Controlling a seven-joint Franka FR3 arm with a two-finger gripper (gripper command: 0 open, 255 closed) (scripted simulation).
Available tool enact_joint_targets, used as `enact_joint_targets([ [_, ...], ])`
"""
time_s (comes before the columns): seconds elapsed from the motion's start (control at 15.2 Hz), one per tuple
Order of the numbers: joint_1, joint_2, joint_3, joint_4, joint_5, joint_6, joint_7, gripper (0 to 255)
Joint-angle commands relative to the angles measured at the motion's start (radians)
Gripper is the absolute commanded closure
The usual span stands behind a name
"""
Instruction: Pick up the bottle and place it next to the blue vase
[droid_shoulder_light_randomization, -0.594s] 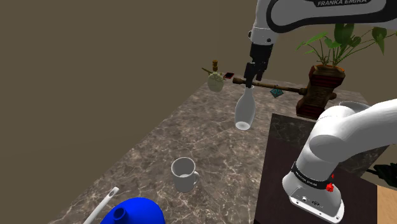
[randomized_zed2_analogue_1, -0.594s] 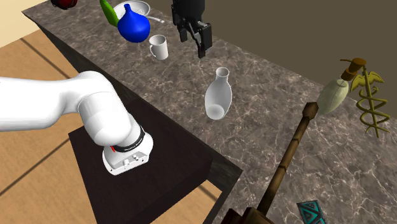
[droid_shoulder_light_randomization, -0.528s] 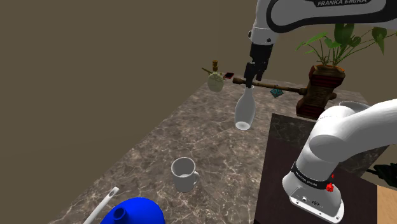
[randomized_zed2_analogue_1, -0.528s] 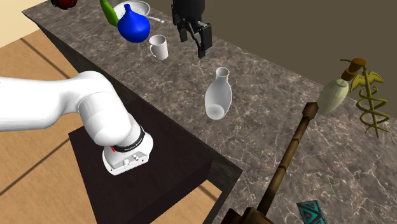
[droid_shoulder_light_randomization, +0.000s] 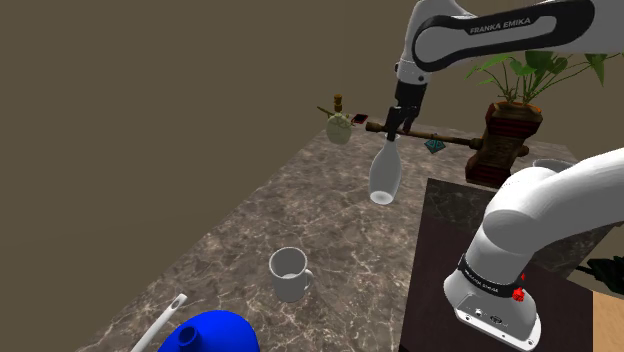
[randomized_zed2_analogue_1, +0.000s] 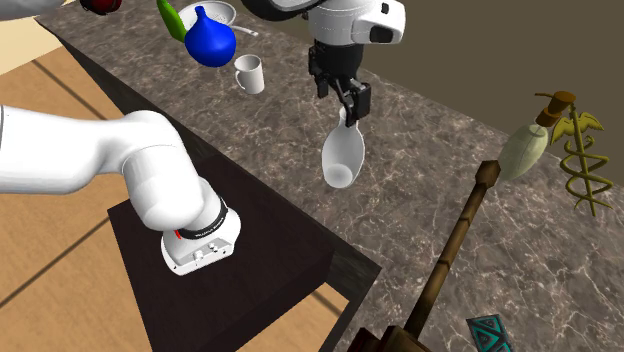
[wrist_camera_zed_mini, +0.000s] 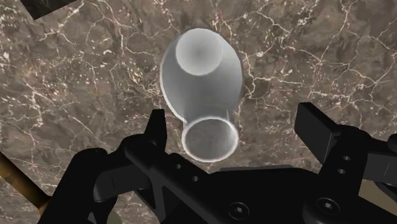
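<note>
The bottle (droid_shoulder_light_randomization: 381, 176) (randomized_zed2_analogue_1: 341, 155) (wrist_camera_zed_mini: 201, 77) is pale grey-white with a narrow neck and stands neck up on the dark marble counter (droid_shoulder_light_randomization: 300, 190). My black gripper (droid_shoulder_light_randomization: 394, 124) (randomized_zed2_analogue_1: 349, 98) (wrist_camera_zed_mini: 234, 125) hangs open right above its mouth. One finger (wrist_camera_zed_mini: 156, 127) stands on each side of the rim, and neither touches it. The blue vase (droid_shoulder_light_randomization: 211, 333) (randomized_zed2_analogue_1: 209, 40) stands at the counter's far end from the bottle, at the shoulder view's bottom edge.
A white mug (droid_shoulder_light_randomization: 289, 273) (randomized_zed2_analogue_1: 249, 73) stands between the bottle and the vase. Behind the vase are a white bowl (randomized_zed2_analogue_1: 219, 13) and a green object (randomized_zed2_analogue_1: 170, 18). A wooden staff (randomized_zed2_analogue_1: 452, 247), a potted plant (droid_shoulder_light_randomization: 512, 110) and a corked cream flask (randomized_zed2_analogue_1: 527, 147) stand past the bottle. My dark stand (randomized_zed2_analogue_1: 230, 275) borders the counter.
The gripper has swung from the mug side of the counter to just above the bottle's mouth and come lower. It stays open, and the bottle has not moved.
</note>
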Motion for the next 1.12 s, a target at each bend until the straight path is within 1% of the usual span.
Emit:
enact_joint_targets([
  [0.0, -0.008, 0.029, -0.022, 0.002, -0.008, 0.035, -0.016, 0],
  [0.46, -0.010, 0.053, -0.033, -0.084, -0.015, 0.145, -0.015, 0],
  [0.99, -0.010, 0.053, -0.033, -0.084, -0.015, 0.145, -0.015, 0],
  [1.06, -0.010, 0.053, -0.033, -0.084, -0.015, 0.145, -0.015, 255],
])
